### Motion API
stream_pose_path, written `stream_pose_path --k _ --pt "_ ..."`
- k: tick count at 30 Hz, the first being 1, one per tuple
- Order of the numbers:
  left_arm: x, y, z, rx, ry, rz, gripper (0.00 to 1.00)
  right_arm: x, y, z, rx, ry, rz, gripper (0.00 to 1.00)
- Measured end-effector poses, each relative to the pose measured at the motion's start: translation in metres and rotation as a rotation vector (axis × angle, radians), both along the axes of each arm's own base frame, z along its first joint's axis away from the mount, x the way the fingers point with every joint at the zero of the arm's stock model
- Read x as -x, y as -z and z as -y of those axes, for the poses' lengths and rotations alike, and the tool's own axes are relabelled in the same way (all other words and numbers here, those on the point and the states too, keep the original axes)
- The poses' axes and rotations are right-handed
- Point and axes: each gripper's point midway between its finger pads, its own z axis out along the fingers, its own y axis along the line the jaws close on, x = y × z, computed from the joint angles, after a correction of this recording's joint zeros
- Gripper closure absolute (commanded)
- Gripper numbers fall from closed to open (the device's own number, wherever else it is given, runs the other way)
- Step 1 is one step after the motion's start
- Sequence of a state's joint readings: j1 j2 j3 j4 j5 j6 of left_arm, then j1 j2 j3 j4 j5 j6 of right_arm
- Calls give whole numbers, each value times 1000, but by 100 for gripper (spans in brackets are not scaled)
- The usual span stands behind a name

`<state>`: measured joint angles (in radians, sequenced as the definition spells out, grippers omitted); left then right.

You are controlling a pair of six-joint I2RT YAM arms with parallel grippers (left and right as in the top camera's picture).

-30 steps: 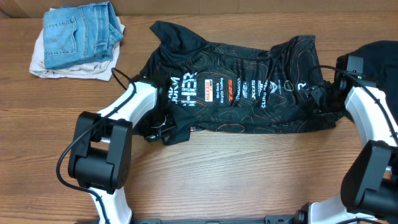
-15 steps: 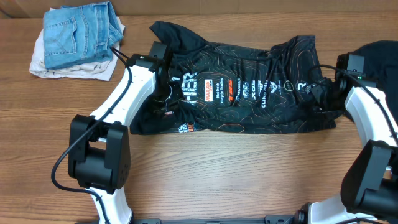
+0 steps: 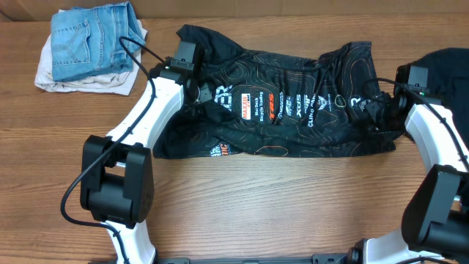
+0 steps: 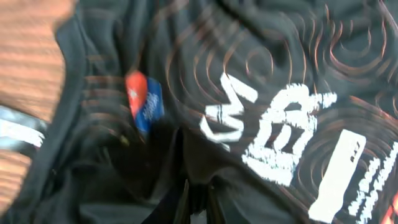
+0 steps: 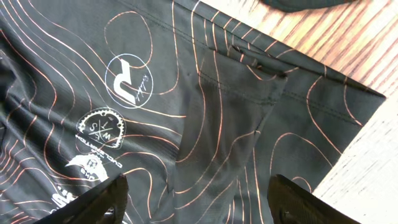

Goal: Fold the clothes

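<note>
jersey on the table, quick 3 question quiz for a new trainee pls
1. True or false: the black jersey lies on top of the blue jeans.
2. Which gripper is over the jersey's end with the large white lettering? A) left B) right C) neither
3. In the right wrist view, how do the right gripper's fingers stand?
Key: 1 false, they lie apart. 2 A, the left gripper. 3 wide apart above the jersey, gripping nothing.
</note>
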<state>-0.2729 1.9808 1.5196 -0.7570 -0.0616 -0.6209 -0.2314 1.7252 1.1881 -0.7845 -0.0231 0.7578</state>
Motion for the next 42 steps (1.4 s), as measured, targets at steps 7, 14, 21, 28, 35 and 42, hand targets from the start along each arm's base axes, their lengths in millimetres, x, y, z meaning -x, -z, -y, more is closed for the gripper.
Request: stream_pose_path --k 7,14,21,28,35,42 --pt "-46 -23 -7 -44 -47 219 61 -1 0 0 -3 0 5 24" --pt "-41 -20 -17 -86 -36 192 16 4 1 -8 -44 -12 -14 24" --pt "-15 -6 -17 -82 1 64 0 20 8 -25 -137 34 -77 26" --pt "-11 -4 -17 -82 3 50 0 26 29 -59 -186 25 -92 31" --pt "-9 -4 -18 -85 3 40 0 29 41 -60 -195 59 -89 33" --pt "-5 -2 -19 -90 4 23 0 18 57 -58 -195 59 -81 41"
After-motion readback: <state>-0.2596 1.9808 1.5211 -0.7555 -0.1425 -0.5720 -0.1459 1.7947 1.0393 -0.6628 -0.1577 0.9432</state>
